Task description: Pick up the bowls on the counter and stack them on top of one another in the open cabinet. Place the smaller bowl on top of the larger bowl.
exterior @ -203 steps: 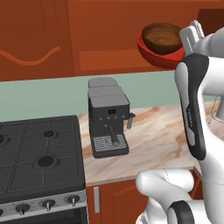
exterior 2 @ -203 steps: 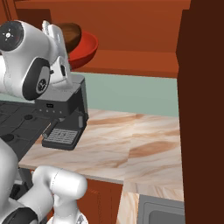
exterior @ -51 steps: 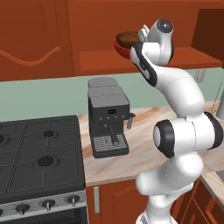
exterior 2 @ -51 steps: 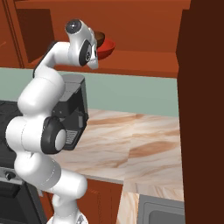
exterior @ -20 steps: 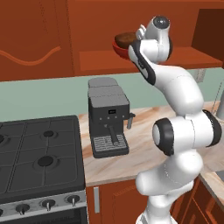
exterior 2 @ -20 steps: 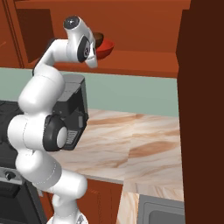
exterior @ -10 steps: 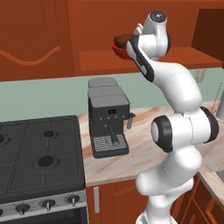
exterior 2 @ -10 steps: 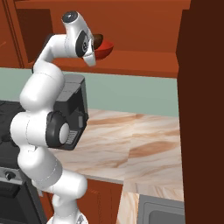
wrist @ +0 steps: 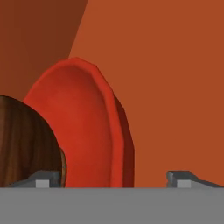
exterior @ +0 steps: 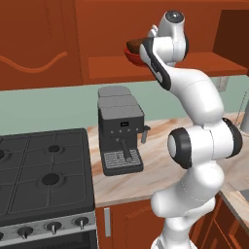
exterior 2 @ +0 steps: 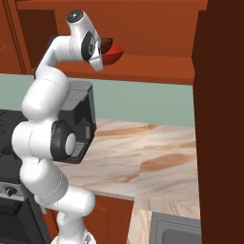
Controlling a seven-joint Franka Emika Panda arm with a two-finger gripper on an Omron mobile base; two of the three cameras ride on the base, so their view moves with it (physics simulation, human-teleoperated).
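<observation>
Bowls sit stacked in the open cabinet (exterior 2: 157, 62): the smaller bowl (wrist: 26, 144), dark brown with wood grain, rests inside the larger bowl (wrist: 87, 127), glossy red, on the flat shelf board; from the right base view the red bowl's (exterior 2: 114, 52) rim shows just beyond the hand, the brown one (exterior 2: 106, 44) nested in it; from the left base view both (exterior: 132, 52) peek out to the left of the wrist; the gripper (wrist: 113, 177) is raised to shelf height, its jaws spread wide with the red rim between them, gripping nothing; below, a black coffee machine (exterior: 120, 136) stands on the marbled tabletop (exterior 2: 157, 157) beside the black gas stove (exterior: 44, 170).
</observation>
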